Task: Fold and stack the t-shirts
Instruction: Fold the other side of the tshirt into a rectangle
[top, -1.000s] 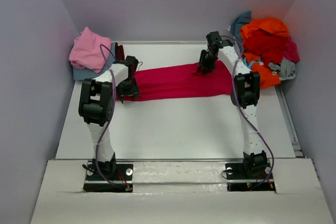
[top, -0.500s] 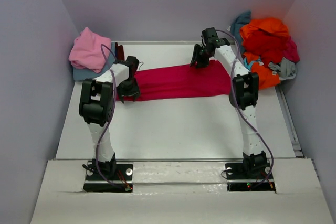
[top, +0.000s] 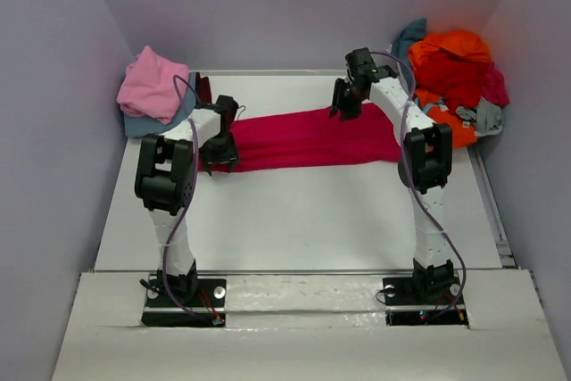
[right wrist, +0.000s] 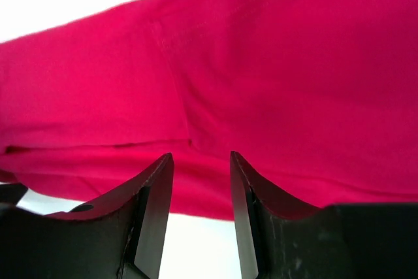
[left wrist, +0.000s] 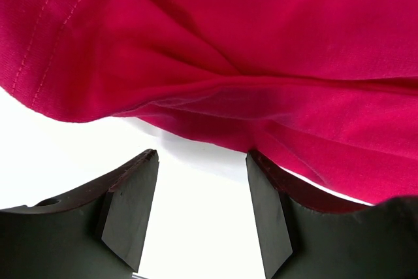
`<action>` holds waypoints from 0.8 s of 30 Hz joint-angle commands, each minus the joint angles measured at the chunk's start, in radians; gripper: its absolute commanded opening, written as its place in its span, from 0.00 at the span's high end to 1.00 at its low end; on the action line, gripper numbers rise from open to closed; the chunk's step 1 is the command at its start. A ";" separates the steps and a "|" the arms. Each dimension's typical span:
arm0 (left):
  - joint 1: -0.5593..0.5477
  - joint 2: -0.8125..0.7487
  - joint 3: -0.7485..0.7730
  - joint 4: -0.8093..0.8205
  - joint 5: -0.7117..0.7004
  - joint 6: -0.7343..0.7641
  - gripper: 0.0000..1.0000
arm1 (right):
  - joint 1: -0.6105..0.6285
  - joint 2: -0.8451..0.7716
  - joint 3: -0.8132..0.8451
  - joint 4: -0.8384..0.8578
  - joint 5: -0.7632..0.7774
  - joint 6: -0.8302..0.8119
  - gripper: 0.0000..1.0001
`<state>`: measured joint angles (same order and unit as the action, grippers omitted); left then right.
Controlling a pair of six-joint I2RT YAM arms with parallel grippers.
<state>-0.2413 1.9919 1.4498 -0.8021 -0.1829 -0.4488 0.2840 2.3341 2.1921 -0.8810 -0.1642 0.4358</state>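
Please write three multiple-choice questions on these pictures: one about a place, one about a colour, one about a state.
1. Where is the pink shirt? A far left corner; B far right corner; C near edge.
2. Which colour is the spread-out shirt? A teal; B magenta-red; C grey.
3. How is the left tool? A shut on cloth; B open, empty; C hidden.
Answers: A, seen far left from above; B, every view shows it; B, its jaws stand apart, nothing between.

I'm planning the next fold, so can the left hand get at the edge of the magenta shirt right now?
Probably yes. The left hand is open right at the edge of the shirt, with only bare table between its fingers and nothing covering the cloth.
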 commanded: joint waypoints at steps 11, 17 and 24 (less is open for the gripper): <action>-0.033 -0.079 0.089 -0.036 -0.122 -0.001 0.32 | 0.012 -0.254 -0.406 -0.010 0.106 0.106 0.69; -0.065 -0.096 0.141 -0.060 -0.185 -0.001 0.32 | 0.012 -0.252 -0.437 0.007 0.106 0.124 0.78; -0.066 -0.067 0.127 -0.046 -0.173 -0.001 0.32 | 0.012 -0.234 -0.416 0.001 0.098 0.123 0.78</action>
<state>-0.3069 1.9480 1.5661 -0.8253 -0.3271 -0.4496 0.2897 2.1208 1.7527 -0.9039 -0.0753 0.5476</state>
